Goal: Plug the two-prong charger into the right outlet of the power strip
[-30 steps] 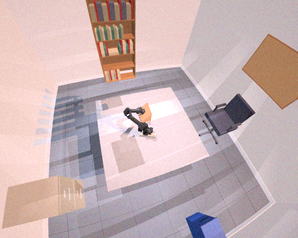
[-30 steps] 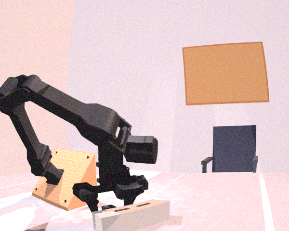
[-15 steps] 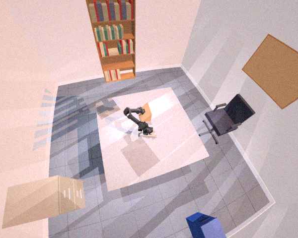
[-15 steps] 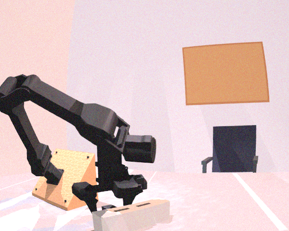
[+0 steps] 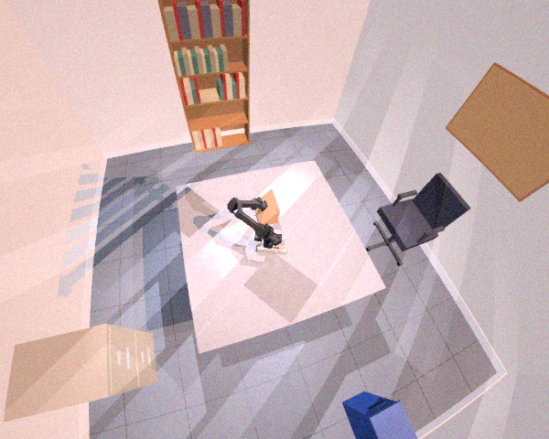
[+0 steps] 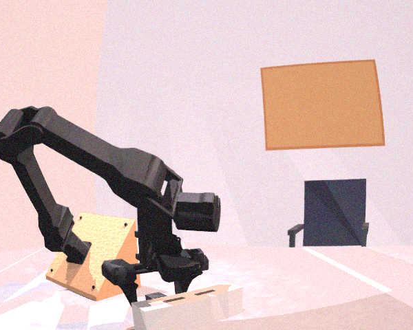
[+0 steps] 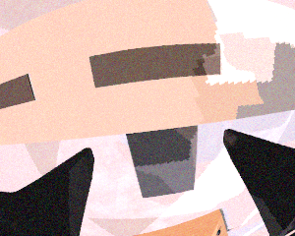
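The power strip point(image 5: 265, 251) point(image 6: 185, 313) point(image 7: 138, 108) is a pale block with a peach top. Two dark outlet slots show in its top, one cut off at the left in the wrist view. A small dark grey block, apparently the charger point(image 6: 154, 295) point(image 7: 164, 169), is beside the strip's long side, not on its top. Its prongs are not visible, and I cannot tell whether it touches the strip. My gripper point(image 6: 157, 298) point(image 7: 159, 146) is open and low, pointing down, with one finger on each side of the charger and a gap to each finger.
An orange wedge block point(image 5: 271, 215) point(image 6: 103, 241) point(image 7: 187, 227) with dark screws stands behind the gripper, near the arm's base. The white table point(image 5: 340, 264) carries everything. An office chair point(image 5: 407, 221) point(image 6: 334, 213) stands beyond the table.
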Controlling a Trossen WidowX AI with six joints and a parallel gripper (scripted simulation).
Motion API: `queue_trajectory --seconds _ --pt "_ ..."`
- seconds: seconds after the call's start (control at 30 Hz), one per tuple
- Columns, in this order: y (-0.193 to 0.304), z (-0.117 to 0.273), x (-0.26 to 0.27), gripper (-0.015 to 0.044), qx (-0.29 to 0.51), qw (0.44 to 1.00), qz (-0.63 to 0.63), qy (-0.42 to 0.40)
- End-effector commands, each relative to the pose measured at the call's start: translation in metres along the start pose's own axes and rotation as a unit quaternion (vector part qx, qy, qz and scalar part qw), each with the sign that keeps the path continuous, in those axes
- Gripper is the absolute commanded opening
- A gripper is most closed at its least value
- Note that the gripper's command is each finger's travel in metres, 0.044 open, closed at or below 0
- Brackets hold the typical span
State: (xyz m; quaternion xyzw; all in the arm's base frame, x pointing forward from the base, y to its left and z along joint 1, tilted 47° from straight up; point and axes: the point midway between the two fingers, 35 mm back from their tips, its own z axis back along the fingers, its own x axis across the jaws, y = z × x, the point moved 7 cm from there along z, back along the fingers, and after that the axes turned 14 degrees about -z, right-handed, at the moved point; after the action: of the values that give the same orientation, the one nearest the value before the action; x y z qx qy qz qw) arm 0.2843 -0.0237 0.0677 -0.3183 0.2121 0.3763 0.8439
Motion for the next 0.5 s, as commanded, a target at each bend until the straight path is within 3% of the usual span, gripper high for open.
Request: queue_trajectory --seconds 0.0,0.47 --pt "0.002 -0.001 -0.001 0.0440 -0.001 1.000 -0.001 0.002" --pt "0.017 -0.002 -0.003 0.0440 0.000 1.000 -0.001 0.002"
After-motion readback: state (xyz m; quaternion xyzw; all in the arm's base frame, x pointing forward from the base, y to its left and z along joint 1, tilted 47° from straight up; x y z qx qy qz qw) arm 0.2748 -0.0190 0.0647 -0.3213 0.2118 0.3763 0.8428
